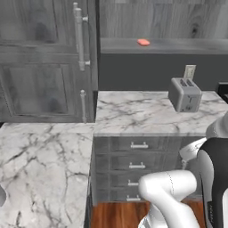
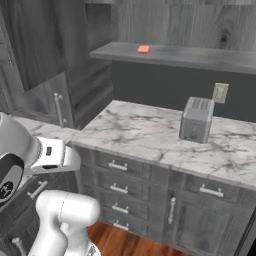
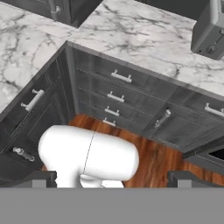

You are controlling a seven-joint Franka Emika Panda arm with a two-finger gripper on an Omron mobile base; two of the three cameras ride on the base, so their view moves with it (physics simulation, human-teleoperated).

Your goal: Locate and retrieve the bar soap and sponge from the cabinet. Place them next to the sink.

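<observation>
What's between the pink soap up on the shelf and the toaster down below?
Just dark bare wall. The soap sits on the shelf; the toaster stands on the counter. Left base view shows it.

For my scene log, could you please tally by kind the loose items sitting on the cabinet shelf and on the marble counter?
Bar soap, salmon-pink, on the cabinet shelf: 1
Toaster, grey, on the marble counter: 1
Total: 2

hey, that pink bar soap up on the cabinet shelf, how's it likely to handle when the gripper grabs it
The bar soap looks like a small solid block, so probably stiff and light. It lies flat on the shelf, so rolling seems unlikely. Its rounded corners may make it slip between the fingers.
</observation>
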